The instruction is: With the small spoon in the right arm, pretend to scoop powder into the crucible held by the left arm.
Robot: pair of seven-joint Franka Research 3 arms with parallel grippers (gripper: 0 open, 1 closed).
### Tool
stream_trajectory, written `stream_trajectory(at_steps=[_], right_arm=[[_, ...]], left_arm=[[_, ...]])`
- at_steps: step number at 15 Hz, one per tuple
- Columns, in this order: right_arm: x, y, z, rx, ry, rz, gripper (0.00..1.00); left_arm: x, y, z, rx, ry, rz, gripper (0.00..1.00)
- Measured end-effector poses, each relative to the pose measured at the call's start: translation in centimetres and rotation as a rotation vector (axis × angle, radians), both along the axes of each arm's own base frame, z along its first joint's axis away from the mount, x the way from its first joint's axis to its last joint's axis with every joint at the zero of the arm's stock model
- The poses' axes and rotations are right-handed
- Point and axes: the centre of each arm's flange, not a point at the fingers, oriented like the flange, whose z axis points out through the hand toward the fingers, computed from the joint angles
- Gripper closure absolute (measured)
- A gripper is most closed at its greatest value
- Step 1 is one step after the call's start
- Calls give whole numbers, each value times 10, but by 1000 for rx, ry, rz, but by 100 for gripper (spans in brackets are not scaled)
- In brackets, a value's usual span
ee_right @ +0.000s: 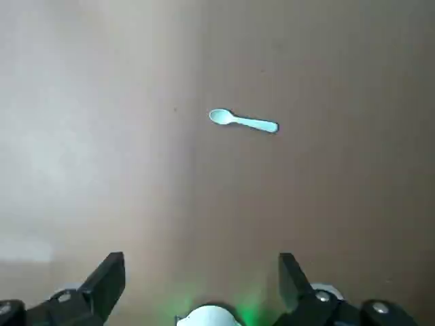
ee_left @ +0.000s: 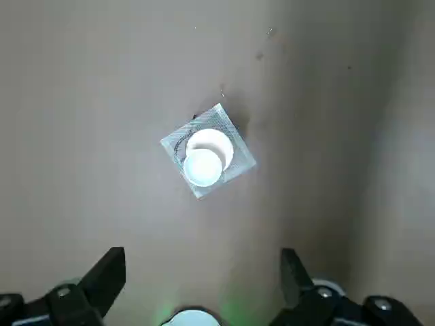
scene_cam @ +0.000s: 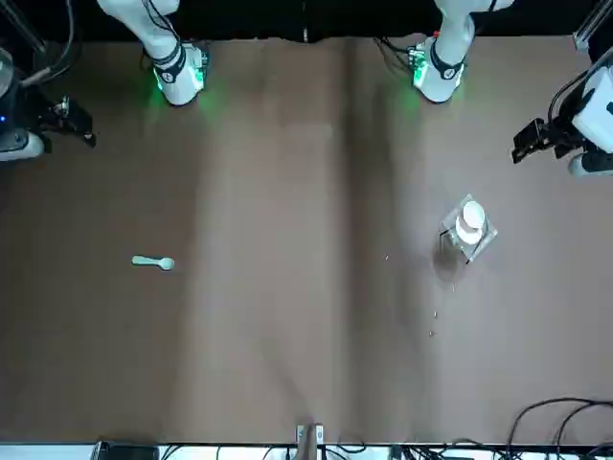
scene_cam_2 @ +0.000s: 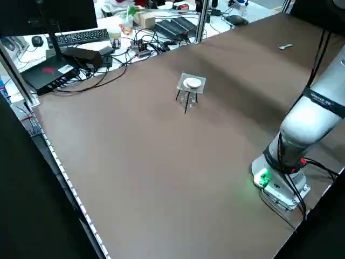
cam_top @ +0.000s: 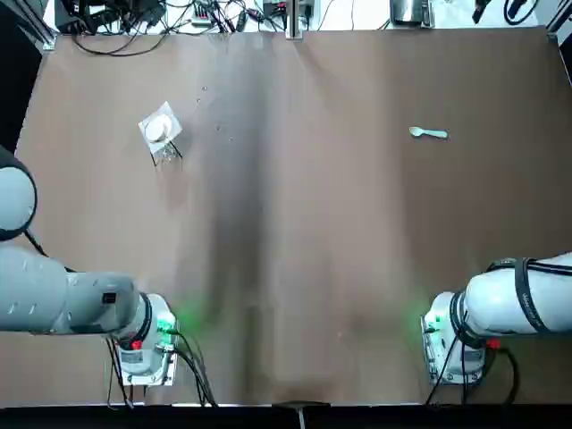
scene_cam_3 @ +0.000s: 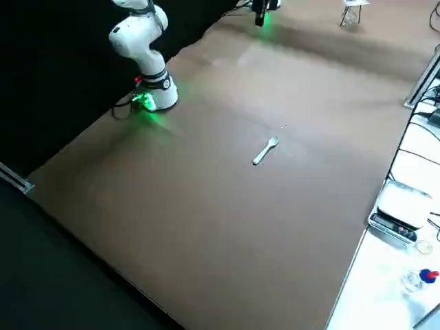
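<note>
Here, both of my arms sit at the lower edge of the overhead frame, the left arm (cam_top: 63, 299) in the lower left corner and the right arm (cam_top: 509, 299) in the lower right. My left jaws stand wide apart and hold nothing. They hang above the brown tabletop (cam_top: 295, 232), looking down on the crucible (ee_left: 206, 156).

The crucible is a small white cup, upright on a little square stand (ee_left: 239, 163) with thin wire legs. It is in the upper left of the overhead frame, well apart from my jaws.

My right jaws are wide apart and empty too, high over the small spoon (ee_right: 243, 121). The spoon is pale and lies flat on the bare tabletop in the upper right of the overhead frame. Its bowl points toward the frame's left and its handle toward the right.

Spoon and crucible lie well apart, on opposite sides of the tabletop. Cables (cam_top: 161, 18) run along the top edge, beyond the tabletop.
</note>
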Motion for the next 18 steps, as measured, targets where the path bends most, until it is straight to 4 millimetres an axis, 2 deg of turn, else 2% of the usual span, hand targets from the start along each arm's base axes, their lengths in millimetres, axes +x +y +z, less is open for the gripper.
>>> stream_trajectory(at_steps=[3,8,10,12,13,14,16,18], right_arm=[[1,-16,-1,5,1,-32,0],[-6,-18,-8,6,-9,-36,0],[-9,-17,-13,6,-4,-30,0],[-3,-5,-29,6,-3,-3,0],[2,4,-47,7,-1,21,0],[14,12,-101,15,2,119,0],[23,7,-164,28,-14,253,0],[27,-3,-221,39,-24,374,0]], left_arm=[[0,0,0,0,0,-2,0],[0,1,-1,1,2,9,0],[3,9,-9,1,20,25,0],[7,27,-26,-16,56,54,0],[10,37,-38,-45,82,76,0],[17,56,-72,-109,142,108,0],[25,66,-108,-148,184,112,0],[29,68,-140,-198,200,111,0]])
